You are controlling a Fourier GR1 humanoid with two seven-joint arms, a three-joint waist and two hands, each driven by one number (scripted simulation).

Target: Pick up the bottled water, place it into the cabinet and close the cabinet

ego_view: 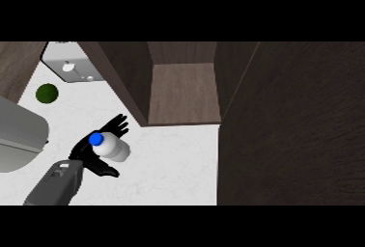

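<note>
We see even, soft light across the scene, with no single clear source. The white tabletop is the brightest surface and shows no glare. The dark wood cabinet reads dim, its open shelf a little lighter than the walls around it. Shadows are faint; we find only a weak darkening beneath the robot hand. The whole view is soft, edges slightly blurred, and straight lines stay straight toward the borders.

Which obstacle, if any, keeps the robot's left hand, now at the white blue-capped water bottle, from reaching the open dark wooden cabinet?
Probably none: the left hand, open beside the bottle, faces bare white counter toward the cabinet.
</note>
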